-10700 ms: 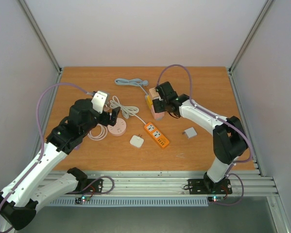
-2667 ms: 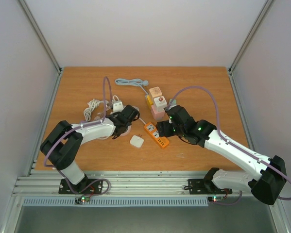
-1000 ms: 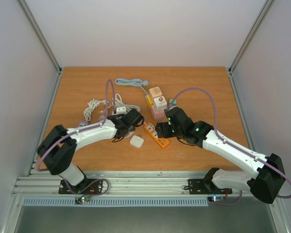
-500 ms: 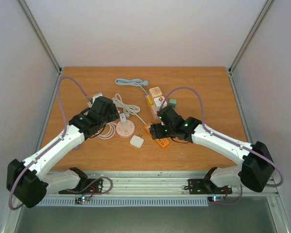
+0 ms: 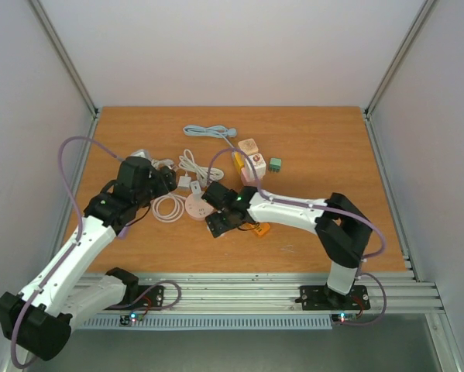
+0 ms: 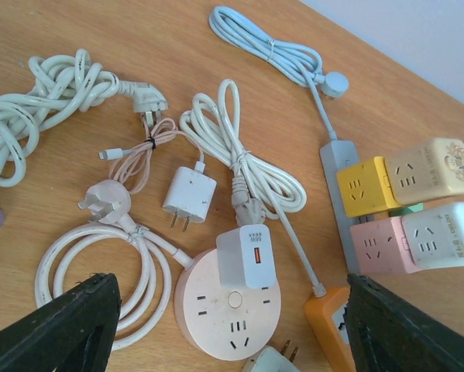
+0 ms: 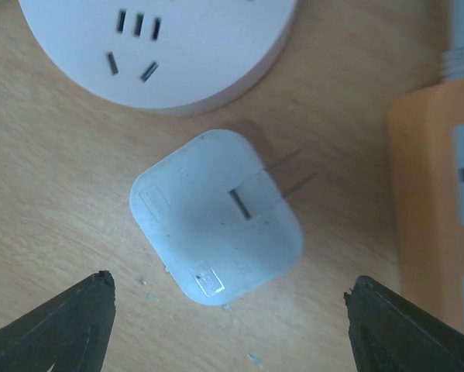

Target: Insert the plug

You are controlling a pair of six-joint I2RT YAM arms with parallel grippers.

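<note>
A white square plug [image 7: 216, 225] lies flat on the table, its two prongs pointing up and right. My right gripper [image 7: 230, 329] hangs open just above it, one dark finger [image 7: 61, 329] on each side, not touching. In the top view that gripper [image 5: 218, 222] covers the plug. The round pink socket [image 6: 228, 314] has a white charger [image 6: 245, 257] standing plugged in it. My left gripper [image 6: 230, 333] is open and holds nothing, pulled back to the left [image 5: 162, 180] of the socket [image 5: 196, 206].
An orange power strip [image 7: 441, 217] lies right beside the plug. Pink, white and yellow cube sockets [image 6: 406, 209], a green cube [image 5: 275, 164], a small white charger [image 6: 188, 195], white coiled cables [image 6: 100, 267] and a light blue cable [image 6: 270, 50] crowd the table's middle.
My right arm has swung left from the orange strip to hover over the white plug. My left gripper is open and has drawn back left, away from the round socket.
</note>
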